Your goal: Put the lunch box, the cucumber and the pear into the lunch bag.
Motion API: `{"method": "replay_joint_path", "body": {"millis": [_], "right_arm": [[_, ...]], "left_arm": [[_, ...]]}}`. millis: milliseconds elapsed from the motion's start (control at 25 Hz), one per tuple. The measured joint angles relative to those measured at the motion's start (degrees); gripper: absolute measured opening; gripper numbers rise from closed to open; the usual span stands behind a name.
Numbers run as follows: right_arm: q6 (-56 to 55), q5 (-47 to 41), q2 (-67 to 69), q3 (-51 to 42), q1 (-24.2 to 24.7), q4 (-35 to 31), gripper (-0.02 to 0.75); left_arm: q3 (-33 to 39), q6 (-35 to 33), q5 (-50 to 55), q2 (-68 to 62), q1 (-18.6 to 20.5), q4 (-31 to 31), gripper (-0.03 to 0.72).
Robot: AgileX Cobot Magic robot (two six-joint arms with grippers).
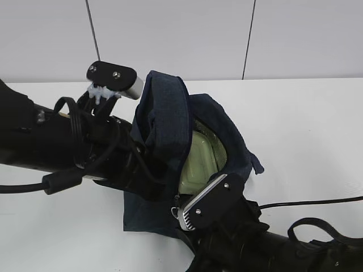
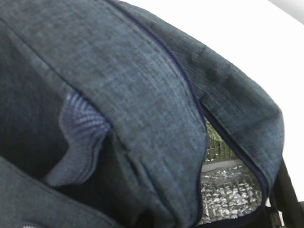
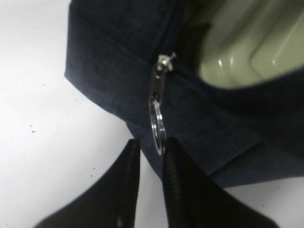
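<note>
Your right gripper point(image 3: 151, 154) is at the ring pull point(image 3: 157, 124) of the lunch bag point(image 1: 164, 119); your left gripper is pressed together, out of sight.

Lunch bag point(image 1: 170, 122) at frame centre on table point(image 1: 306, 130), mouth open toward lower right. Lunch box point(image 1: 201, 158) inside bag. Left arm point(image 1: 51, 147) at frame left, against bag's left side. Right gripper point(image 3: 151, 156) at bag's lower edge, ring pull point(image 3: 158, 124) just above its fingertips.

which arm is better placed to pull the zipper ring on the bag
Right. Its end effector sits right at the metal ring pull, while the left arm is pressed into the lunch bag's far fabric side.
</note>
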State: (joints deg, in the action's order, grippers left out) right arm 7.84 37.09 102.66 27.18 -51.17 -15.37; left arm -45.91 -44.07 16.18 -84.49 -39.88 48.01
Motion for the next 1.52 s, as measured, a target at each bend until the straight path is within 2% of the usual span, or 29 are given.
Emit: {"method": "replay_joint_path", "body": {"millis": [600,680,760,840,1200,1520], "right_arm": [[0.0,2.8,0.0,0.1,0.0,-0.9,0.139],[0.0,2.9,0.0,0.1,0.0,-1.0,0.111],[0.0,3.0,0.0,0.1,0.0,-1.0,0.024],[0.0,3.0,0.0,0.1,0.0,-1.0,0.000],[-0.3,3.0,0.0,0.1,0.0,-0.4,0.000],[-1.1,-1.5,-6.7,0.0,0.0,2.2,0.000]], "left_arm": [[0.0,0.0,-0.1,0.0,0.0,0.0,0.004],[0.0,0.0,-0.1,0.0,0.0,0.0,0.004],[0.0,0.0,-0.1,0.0,0.0,0.0,0.004],[0.0,0.0,-0.1,0.0,0.0,0.0,0.004],[0.0,0.0,-0.1,0.0,0.0,0.0,0.004],[0.0,0.0,-0.2,0.0,0.0,0.0,0.004]]}}
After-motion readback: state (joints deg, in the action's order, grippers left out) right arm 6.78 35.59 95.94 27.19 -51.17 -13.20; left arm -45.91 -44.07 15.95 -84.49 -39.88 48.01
